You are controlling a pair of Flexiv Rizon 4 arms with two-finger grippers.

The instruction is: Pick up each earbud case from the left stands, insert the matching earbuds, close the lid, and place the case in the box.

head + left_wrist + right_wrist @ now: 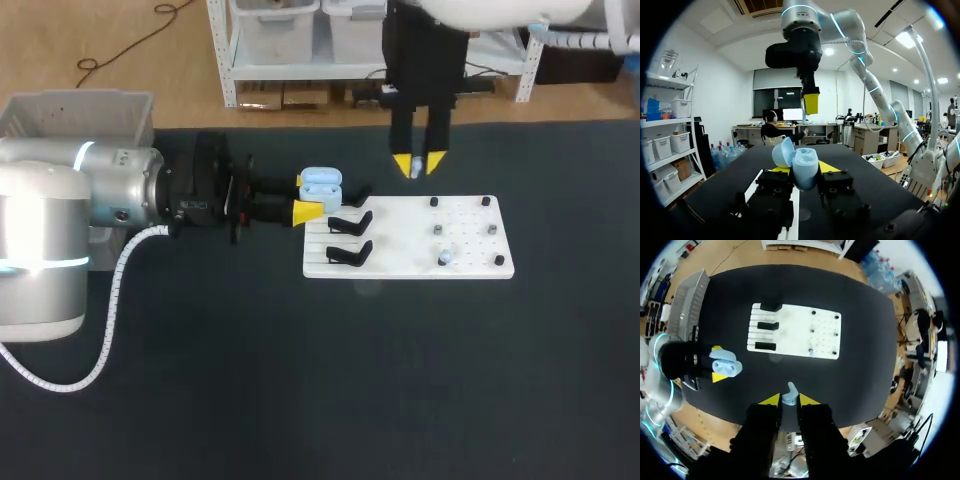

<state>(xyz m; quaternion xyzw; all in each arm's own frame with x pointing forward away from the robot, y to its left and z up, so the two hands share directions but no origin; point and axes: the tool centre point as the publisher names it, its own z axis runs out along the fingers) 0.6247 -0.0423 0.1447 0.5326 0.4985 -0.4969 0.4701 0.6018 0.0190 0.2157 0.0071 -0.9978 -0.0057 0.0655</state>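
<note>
A light blue earbud case (320,183) with its lid open is held just left of the white board (470,268), and my left gripper (306,196) is shut on it from two sides. In the left wrist view the case (804,169) sits between the yellow tips, with the lid (783,152) tipped back. My right gripper (418,164) hangs over the board's far edge, right of the case. It is shut on a small pale blue earbud (790,393), seen between its tips (786,400). From there the case (726,364) lies below and to one side.
Three empty black stands (350,222) (350,253) sit on the board's left part. Small pegs and a pale piece (445,258) are on its right part. A grey box (80,113) stands at the table's far left corner.
</note>
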